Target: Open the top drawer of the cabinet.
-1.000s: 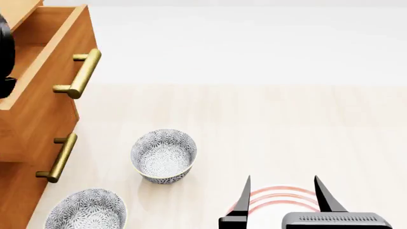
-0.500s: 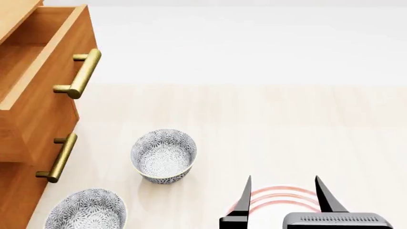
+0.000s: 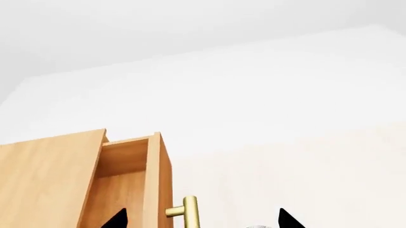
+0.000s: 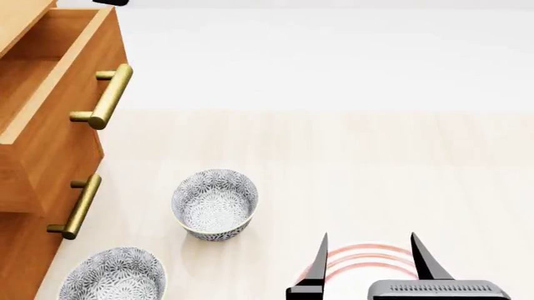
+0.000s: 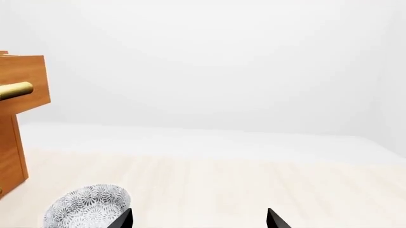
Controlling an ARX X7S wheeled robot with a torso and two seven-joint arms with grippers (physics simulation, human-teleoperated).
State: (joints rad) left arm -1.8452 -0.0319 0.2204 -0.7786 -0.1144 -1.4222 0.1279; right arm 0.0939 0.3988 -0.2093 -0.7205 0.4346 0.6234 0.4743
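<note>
The top drawer stands pulled out from the cabinet at the head view's left edge, brass handle facing bare pale tabletop. The left tool, spread, hangs above the drawer front; the right tool, spread, is well apart over the table. Two patterned bowls sit beside the cabinet. No writing is legible.

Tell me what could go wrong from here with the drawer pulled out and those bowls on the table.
1. The top drawer juts from the cabinet, so a swinging arm or turning torso might strike its brass handle.
2. Two patterned bowls sit on the table by the cabinet; driving the base could knock them.
3. The left gripper, jaws open, hangs above the handle and could snag it if lowered.
</note>
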